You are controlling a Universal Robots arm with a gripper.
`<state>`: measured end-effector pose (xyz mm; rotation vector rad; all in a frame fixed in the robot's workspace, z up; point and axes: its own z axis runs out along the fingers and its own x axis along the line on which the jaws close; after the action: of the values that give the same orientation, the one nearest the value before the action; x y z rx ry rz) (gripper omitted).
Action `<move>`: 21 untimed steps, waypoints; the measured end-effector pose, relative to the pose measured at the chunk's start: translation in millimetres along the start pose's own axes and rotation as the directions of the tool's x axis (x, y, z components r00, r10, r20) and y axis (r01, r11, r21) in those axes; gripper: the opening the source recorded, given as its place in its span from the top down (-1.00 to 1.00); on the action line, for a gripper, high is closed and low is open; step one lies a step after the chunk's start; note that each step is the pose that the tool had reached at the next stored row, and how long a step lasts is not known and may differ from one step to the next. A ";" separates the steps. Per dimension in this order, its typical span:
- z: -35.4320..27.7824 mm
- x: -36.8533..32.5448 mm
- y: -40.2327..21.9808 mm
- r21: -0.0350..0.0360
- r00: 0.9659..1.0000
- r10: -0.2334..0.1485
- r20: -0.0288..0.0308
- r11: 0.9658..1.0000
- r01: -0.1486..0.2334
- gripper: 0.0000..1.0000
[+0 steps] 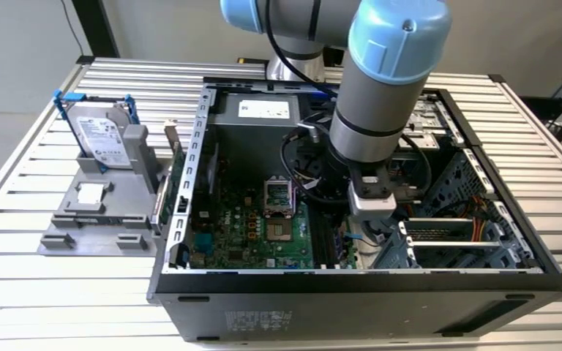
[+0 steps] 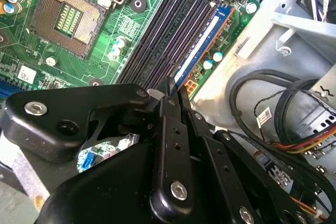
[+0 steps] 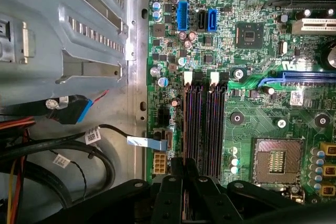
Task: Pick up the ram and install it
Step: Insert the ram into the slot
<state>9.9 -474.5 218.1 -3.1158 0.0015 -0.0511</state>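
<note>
The ram (image 2: 201, 46) is a thin stick standing on edge along the outermost memory slot, the one nearest the motherboard's edge. One end of it runs in between my fingertips. In the first wrist view the ram (image 3: 187, 129) shows as a narrow line in that same slot. My gripper (image 2: 171, 94) is down inside the open computer case, with its black fingers (image 2: 165, 129) pressed together on the ram's upper edge. The exterior view shows the gripper (image 1: 367, 219) low over the board, right of the processor socket.
Black empty slots (image 3: 212, 124) lie beside the ram. The processor socket (image 3: 276, 161) is close by. Bundled cables (image 2: 273, 103) and a metal drive cage (image 1: 456, 234) crowd the far side. A hard drive (image 1: 100, 135) stands on a grey fixture outside the case.
</note>
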 end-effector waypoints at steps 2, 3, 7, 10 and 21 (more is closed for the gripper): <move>0.1 -0.1 0.0 0.000 1.000 0.000 0.000 1.000 0.000 1.00; 0.1 -0.4 0.0 0.000 1.000 0.000 0.000 1.000 0.000 1.00; 1.1 -0.4 -0.2 0.001 1.000 0.000 0.000 1.000 0.000 1.00; 2.2 -0.5 -0.7 0.000 1.000 0.000 0.000 1.000 0.000 1.00; 1.0 -0.4 -1.2 0.000 1.000 0.002 0.001 1.000 -0.002 1.00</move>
<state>9.5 -473.2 217.1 -3.1153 0.0054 -0.0492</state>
